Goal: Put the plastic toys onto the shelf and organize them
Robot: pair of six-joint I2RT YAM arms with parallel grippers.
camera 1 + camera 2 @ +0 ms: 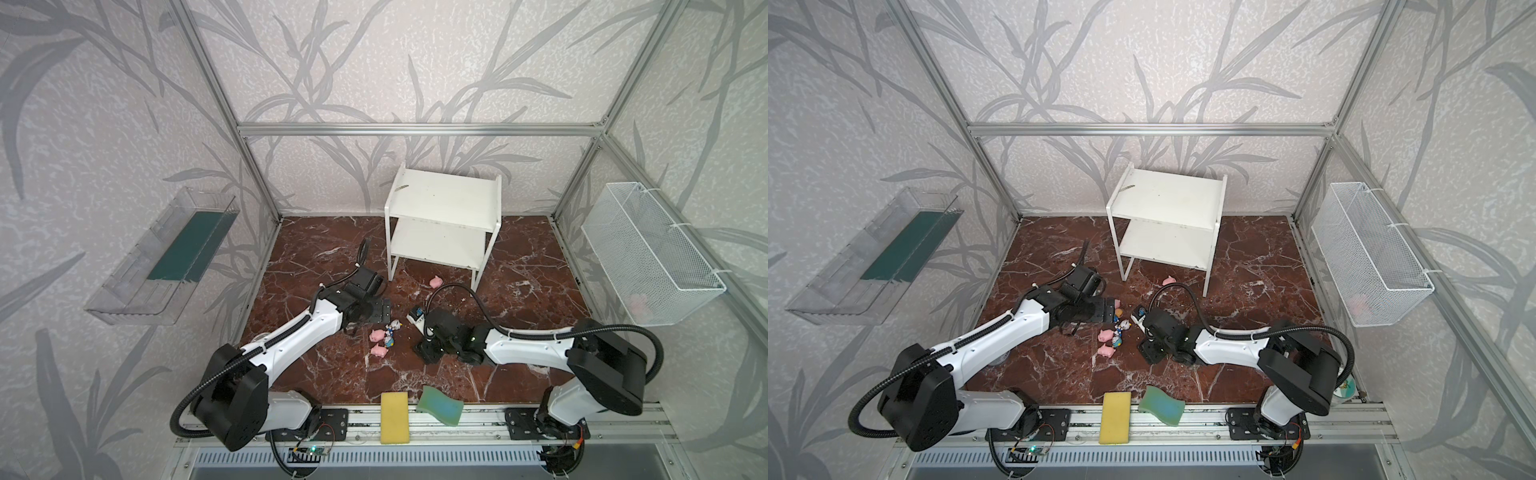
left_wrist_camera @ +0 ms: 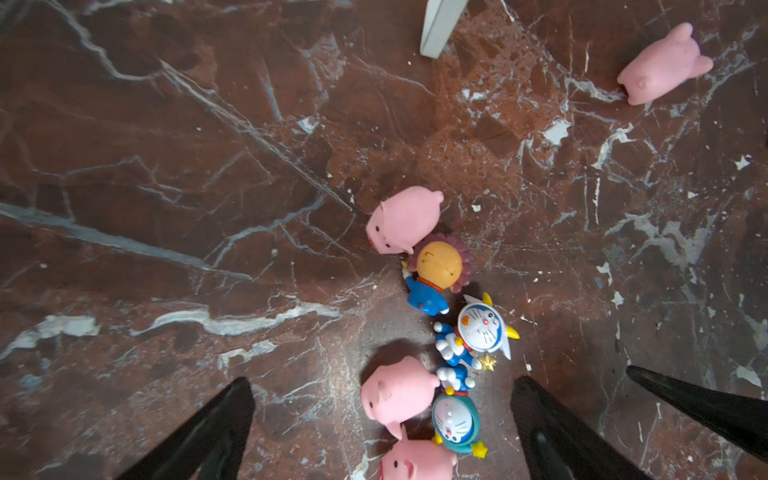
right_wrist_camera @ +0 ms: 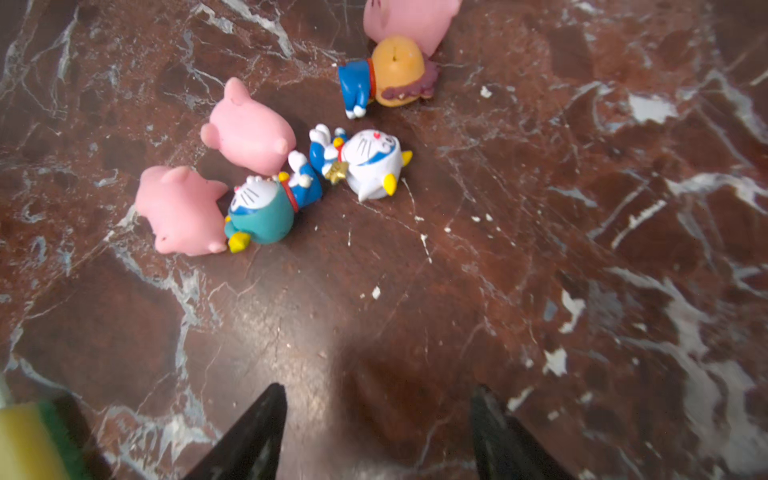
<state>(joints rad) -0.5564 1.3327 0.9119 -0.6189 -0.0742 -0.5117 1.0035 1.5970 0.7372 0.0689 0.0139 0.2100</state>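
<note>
At the front edge lie a yellow rectangular sponge (image 1: 394,417) and a wavy green sponge (image 1: 440,405). Beyond them, over the red-brown marbled tabletop (image 1: 519,270), the left end effector (image 2: 382,380) hangs with fingers spread wide above a huddle of small plastic toys (image 2: 482,328): three rounded pink pigs and three big-headed cartoon figurines, tipped over, close together. The right end effector (image 3: 378,387) stands open and empty nearby. Further back, a fourth pink pig (image 1: 435,281) lies alone near a leg of the small white two-tier shelf (image 1: 444,199).
</note>
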